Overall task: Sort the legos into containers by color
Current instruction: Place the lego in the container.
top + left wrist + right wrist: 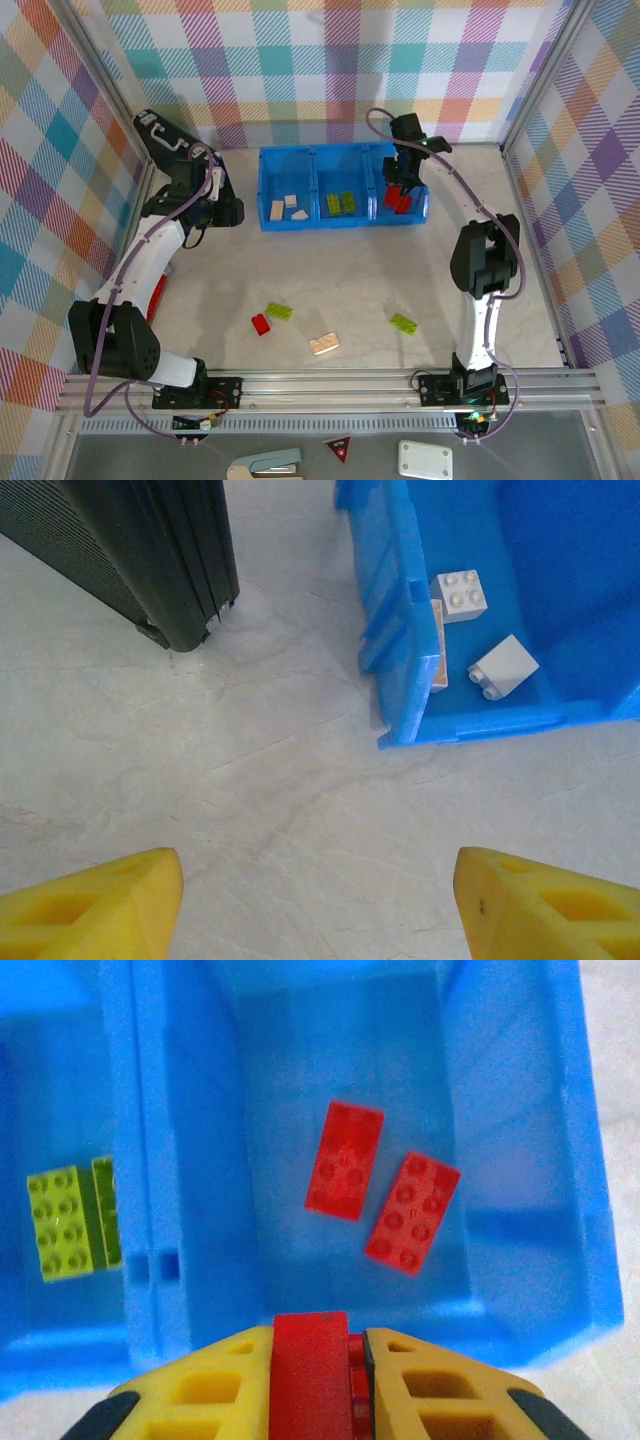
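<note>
Your tally, blue bin (pixel 263 185): cream bricks (pixel 285 207) left, lime bricks (pixel 340 203) middle, red bricks (pixel 345 1160) right. Right gripper (pixel 318 1345) clamps another red brick (pixel 305 1390) over the red compartment. Left gripper (pixel 320 900) is spread and empty. Unsorted on the table (pixel 360 270): loose red brick (pixel 261 323), loose lime brick (pixel 280 311), second lime brick (pixel 404 321), loose cream brick (pixel 324 343).

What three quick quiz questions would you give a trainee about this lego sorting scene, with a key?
1. True or false: the right gripper holds a green brick.
2. How many loose bricks lie on the table? A two, B four, C six.
3. Fill in: the bin's left compartment holds ___ bricks.

Key: 1 false, it grips a red brick. 2 B. 3 cream-white, see the cream-white bricks.
</note>
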### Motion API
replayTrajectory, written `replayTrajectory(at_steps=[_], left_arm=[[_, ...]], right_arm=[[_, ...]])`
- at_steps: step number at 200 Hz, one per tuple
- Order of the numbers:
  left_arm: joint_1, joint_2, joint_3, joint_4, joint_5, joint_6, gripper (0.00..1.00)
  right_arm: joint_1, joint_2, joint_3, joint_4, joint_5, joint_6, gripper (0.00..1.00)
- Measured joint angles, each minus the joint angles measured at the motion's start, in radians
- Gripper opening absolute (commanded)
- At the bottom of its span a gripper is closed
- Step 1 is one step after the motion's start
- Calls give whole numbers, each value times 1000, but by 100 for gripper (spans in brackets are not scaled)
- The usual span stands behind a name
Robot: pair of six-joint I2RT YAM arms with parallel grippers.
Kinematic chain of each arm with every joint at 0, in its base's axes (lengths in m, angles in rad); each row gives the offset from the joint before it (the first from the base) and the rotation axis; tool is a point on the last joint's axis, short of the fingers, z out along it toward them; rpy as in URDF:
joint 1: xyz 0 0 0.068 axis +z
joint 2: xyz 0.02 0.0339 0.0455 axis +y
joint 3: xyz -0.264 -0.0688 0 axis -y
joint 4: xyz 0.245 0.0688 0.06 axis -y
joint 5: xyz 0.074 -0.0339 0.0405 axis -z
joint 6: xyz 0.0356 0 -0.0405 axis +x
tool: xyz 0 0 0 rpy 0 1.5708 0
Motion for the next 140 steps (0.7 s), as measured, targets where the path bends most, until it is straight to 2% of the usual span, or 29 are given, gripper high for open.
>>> replayTrajectory(at_steps=[42,140], left_arm=[[0,12,-1,0,-4,0,72],[0,17,-2,0,-16,11,72]], right_arm=[[-39,151,152,-6,-67,10,24],[-45,317,286,0,-186,121,25]])
